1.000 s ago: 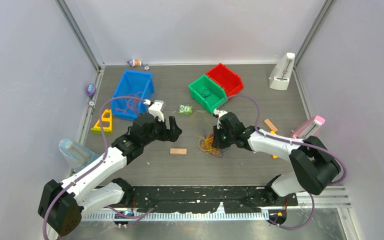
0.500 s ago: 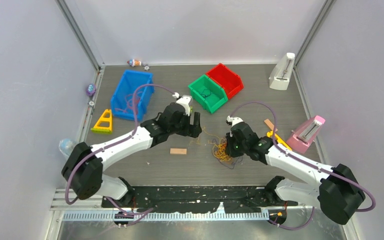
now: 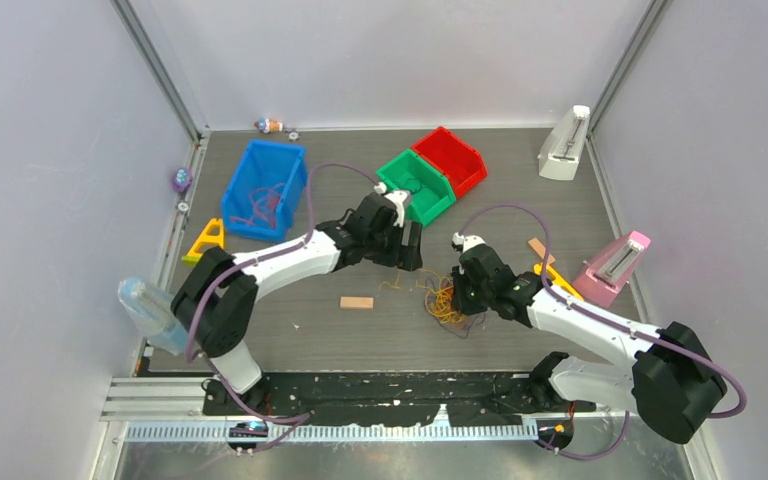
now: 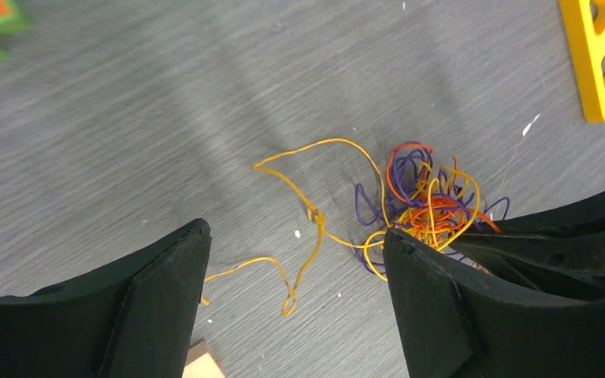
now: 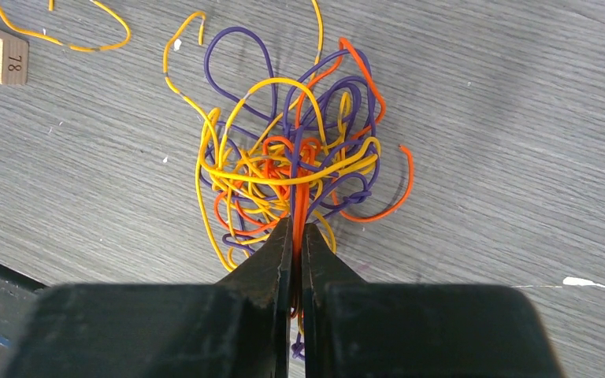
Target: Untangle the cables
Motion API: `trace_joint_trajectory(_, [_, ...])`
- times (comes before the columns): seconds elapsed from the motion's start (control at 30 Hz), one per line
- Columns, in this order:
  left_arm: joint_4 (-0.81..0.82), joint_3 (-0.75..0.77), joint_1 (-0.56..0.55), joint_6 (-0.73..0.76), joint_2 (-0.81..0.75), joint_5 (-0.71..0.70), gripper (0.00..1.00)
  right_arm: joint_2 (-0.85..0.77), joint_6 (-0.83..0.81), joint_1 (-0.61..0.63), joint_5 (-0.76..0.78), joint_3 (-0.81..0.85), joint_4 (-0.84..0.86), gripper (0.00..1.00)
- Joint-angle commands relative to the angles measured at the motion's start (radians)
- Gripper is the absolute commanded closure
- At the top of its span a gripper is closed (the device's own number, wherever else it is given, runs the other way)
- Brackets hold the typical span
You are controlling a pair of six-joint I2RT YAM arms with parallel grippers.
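The cables (image 3: pixel 444 302) lie as a tangled bunch of orange, yellow and purple strands on the grey table, a little right of centre. My right gripper (image 3: pixel 466 296) is shut on orange strands at the right side of the bunch (image 5: pixel 291 169), its jaws (image 5: pixel 293 230) pinched together. One yellow strand (image 4: pixel 313 216) trails out of the bunch (image 4: pixel 429 206) to the left. My left gripper (image 3: pixel 406 252) hangs just above that strand, its jaws wide open (image 4: pixel 295 236) with nothing between them.
A small wooden block (image 3: pixel 356 302) lies left of the bunch. Green bin (image 3: pixel 430 205) and red bin (image 3: pixel 465 165) stand behind, and a blue bin (image 3: pixel 238 185) holding more strands at back left. Yellow pieces (image 3: pixel 205 240) (image 3: pixel 552 272), a pink stand (image 3: pixel 615 262) and a bottle (image 3: pixel 150 310) flank the table.
My left arm has swung right from the blue bin to the trailing yellow strand, staying open. My right gripper dragged the bunch slightly nearer and rightward, then stayed put.
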Motion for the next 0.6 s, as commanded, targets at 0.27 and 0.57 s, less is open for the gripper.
trace_joint_trajectory(0.27, [-0.015, -0.003, 0.055, 0.018, -0.027, -0.143, 1.00, 0.031, 0.093, -0.036, 0.169, 0.039, -0.039, 0.79])
trace_joint_trajectory(0.57, [0.048, -0.312, 0.356, -0.038, -0.526, -0.099, 1.00, -0.124, 0.163, -0.360, 0.179, -0.057, -0.053, 0.29])
